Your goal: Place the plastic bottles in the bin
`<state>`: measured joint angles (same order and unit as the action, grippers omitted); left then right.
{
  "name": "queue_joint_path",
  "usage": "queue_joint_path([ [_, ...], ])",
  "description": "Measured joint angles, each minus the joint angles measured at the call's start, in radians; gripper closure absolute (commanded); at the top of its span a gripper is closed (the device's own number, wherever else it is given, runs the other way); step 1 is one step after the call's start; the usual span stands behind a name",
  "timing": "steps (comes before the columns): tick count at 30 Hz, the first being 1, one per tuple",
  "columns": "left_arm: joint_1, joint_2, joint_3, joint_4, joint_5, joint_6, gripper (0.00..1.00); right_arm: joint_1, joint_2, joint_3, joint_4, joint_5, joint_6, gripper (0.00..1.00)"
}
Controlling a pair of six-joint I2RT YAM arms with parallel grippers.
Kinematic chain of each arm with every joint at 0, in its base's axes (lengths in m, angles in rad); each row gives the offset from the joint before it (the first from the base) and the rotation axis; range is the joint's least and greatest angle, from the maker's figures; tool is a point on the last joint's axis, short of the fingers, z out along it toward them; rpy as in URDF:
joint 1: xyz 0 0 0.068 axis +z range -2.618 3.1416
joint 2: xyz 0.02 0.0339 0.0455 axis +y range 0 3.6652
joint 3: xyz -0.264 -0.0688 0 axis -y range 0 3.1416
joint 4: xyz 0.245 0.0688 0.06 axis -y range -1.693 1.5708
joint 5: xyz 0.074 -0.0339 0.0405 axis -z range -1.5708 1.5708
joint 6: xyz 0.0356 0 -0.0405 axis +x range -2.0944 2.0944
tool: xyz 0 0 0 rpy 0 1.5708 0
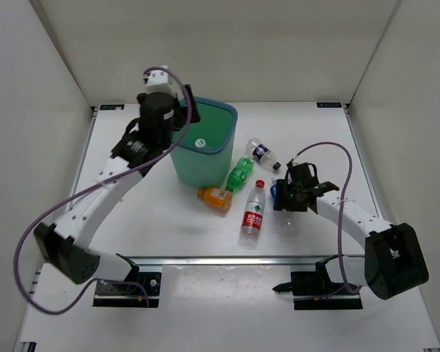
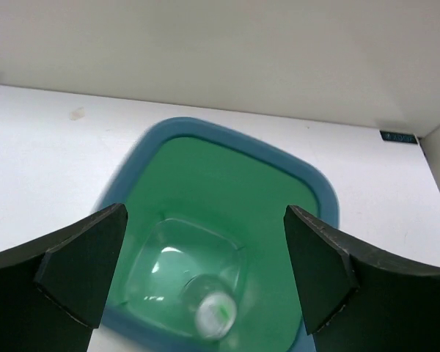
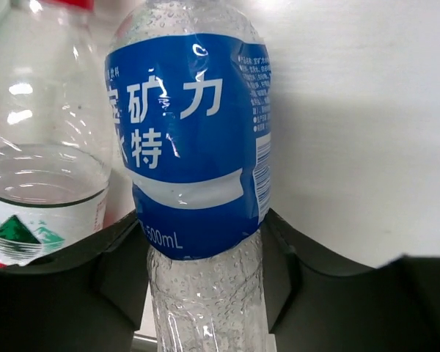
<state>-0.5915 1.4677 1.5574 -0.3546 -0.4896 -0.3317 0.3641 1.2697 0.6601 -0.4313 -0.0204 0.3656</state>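
Over the table (image 1: 154,220), in the top view, the left gripper (image 1: 189,111) hangs above the left rim of the teal bin (image 1: 199,167), and a white-capped bottle (image 1: 200,143) lies inside the bin. Just right of the bin are a navy-labelled bottle (image 1: 263,154), a green bottle (image 1: 240,174) and a stubby orange bottle (image 1: 215,198), all lying on their sides. A red-labelled bottle (image 1: 254,214) with a red cap lies in front of them. Beside it, the right gripper (image 1: 290,196) sits on a blue-labelled bottle (image 1: 287,222). No writing can be read from this height.

From the left wrist, the two dark fingers (image 2: 81,271) stand wide apart with nothing between them. They frame the bin's bluer rim (image 2: 319,183) directly below. The bottle at the bottom (image 2: 214,309) is blurred, and only its pale cap shows.

From the right wrist, the jaws press on both sides of the blue-labelled bottle (image 3: 191,139), gripping its clear body just under the label. White characters on the label read 矿力 and 特, with "500mL" below. Just to its left is the red-capped bottle (image 3: 44,147), whose label shows a green mountain emblem
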Motion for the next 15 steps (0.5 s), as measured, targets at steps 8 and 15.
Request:
queue_joint_path([
  [8, 0.168, -0.474, -0.448, -0.101, -0.008, -0.13, 0.02, -0.049, -0.1, 0.294, -0.116, 0.028, -0.087, 0.93],
  [15, 0.204, -0.635, -0.805, -0.287, 0.089, -0.275, 0.01, 0.132, 0.119, 0.85, -0.02, 0.053, -0.264, 0.94],
])
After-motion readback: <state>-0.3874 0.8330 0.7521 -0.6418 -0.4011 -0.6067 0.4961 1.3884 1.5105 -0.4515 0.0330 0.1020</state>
